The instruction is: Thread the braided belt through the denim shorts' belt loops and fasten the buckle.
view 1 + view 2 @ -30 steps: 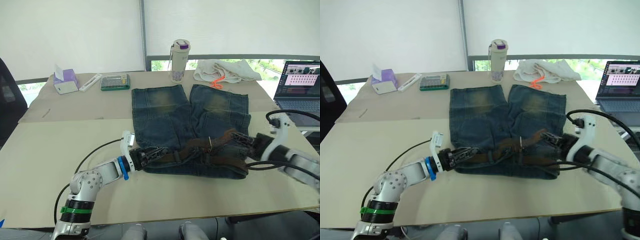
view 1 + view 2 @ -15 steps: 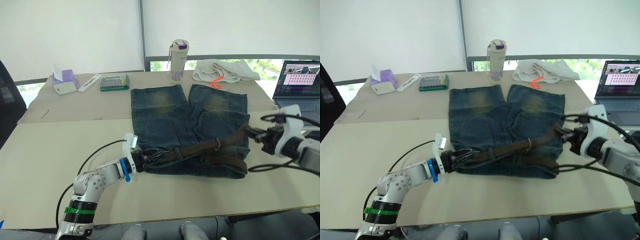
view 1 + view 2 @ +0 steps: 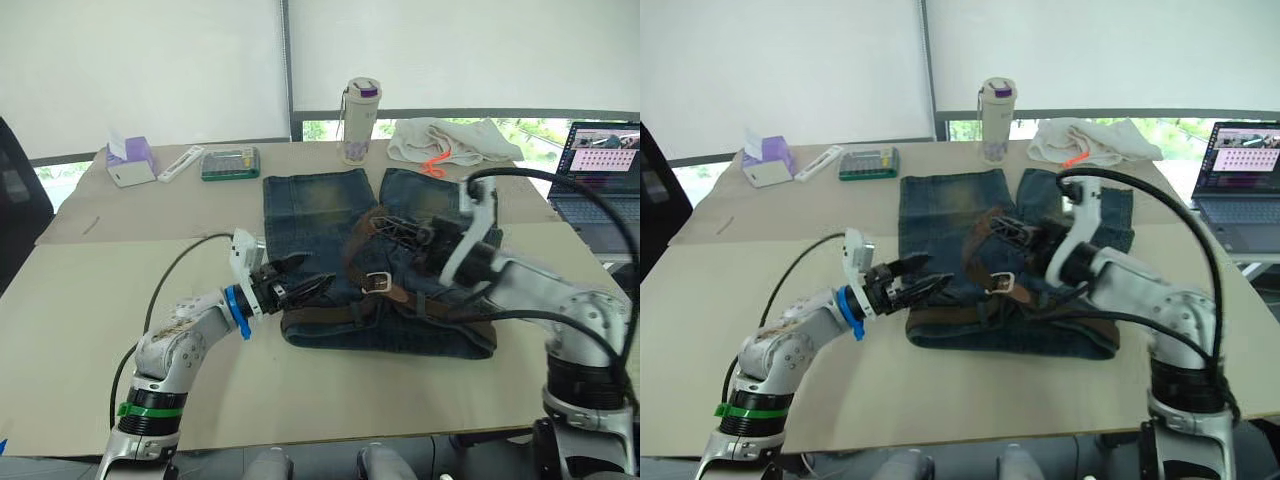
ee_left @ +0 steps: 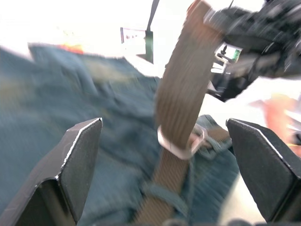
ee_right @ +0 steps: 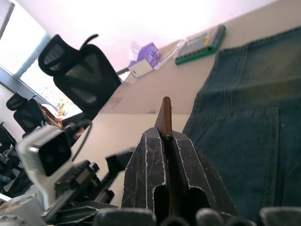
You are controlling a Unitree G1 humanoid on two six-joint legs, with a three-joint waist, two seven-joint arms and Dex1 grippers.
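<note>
Blue denim shorts [image 3: 340, 215] lie flat on a tan desk [image 3: 90, 300], waistband toward the robot. The right claw [image 3: 385, 225] is pinched tight on the free end of the braided belt [image 3: 352, 250], holding it raised in an arc over the shorts, with the buckle [image 3: 377, 282] dangling above the denim. The left claw [image 3: 305, 285] hovers spread wide at the waistband's left edge, gripping nothing.

denim shorts [image 3: 330, 215] flat, legs away; braided belt [image 3: 352, 245] arched above waistband; buckle [image 3: 377, 282] dangling
</note>
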